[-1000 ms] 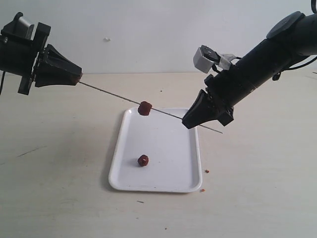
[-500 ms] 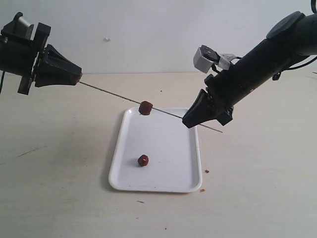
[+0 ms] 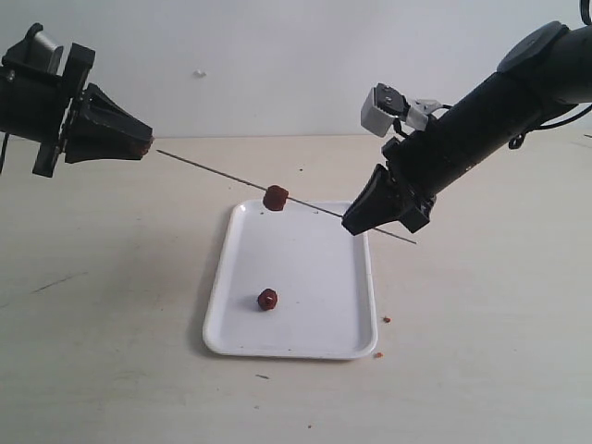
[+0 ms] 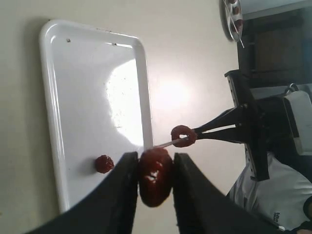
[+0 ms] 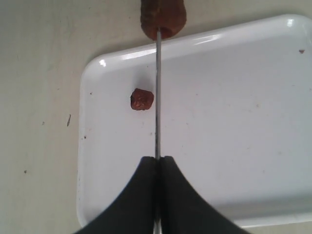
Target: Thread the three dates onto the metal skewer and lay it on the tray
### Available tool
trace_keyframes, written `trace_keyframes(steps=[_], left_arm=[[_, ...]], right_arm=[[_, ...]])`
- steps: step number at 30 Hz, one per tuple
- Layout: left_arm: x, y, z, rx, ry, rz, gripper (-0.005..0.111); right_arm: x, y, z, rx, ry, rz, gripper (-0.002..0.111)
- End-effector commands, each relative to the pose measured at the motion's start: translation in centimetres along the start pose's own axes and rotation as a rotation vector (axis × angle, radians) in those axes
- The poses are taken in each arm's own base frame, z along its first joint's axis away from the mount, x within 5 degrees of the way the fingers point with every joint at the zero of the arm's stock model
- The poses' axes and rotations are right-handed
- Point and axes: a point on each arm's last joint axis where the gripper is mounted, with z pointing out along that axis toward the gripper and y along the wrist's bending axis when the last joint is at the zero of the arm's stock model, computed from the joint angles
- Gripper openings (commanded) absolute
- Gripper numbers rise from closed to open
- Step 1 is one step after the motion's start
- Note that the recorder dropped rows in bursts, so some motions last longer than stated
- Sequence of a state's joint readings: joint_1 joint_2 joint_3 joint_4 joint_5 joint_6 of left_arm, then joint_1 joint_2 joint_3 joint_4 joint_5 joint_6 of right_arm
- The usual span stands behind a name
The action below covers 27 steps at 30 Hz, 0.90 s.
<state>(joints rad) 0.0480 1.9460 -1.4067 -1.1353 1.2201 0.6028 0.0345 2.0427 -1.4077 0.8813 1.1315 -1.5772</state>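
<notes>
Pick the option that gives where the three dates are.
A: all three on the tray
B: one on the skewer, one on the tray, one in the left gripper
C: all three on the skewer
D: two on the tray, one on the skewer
B: the threaded date sits on the metal skewer held by the right gripper, the loose date lies on the tray, and the left gripper pinches the third date.

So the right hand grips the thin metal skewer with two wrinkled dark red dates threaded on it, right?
No: only one wrinkled dark red date is threaded on the thin grey metal skewer, as the exterior view shows. The right hand does grip it. A second date lies on the flat white tray.
</notes>
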Motion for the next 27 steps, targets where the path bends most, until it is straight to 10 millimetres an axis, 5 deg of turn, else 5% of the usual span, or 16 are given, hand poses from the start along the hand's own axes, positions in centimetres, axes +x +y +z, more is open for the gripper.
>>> trace_keyframes(steps=[1, 17, 27], left_arm=[[0.0, -0.5, -0.2, 0.003, -0.005, 0.016, 0.027], [0.9, -2.7, 3.1, 0.010, 0.061, 0.071, 0.027], [0.8, -1.1, 4.3, 0.010, 0.075, 0.026, 0.027]], right_arm=[[-0.4, 0.0, -0.1, -0.002, -0.024, 0.002, 0.000], [-0.7, 0.3, -0.1, -0.039, -0.066, -0.006, 0.000], [-0.9, 0.4, -0.1, -0.046, -0.086, -0.006, 0.000]])
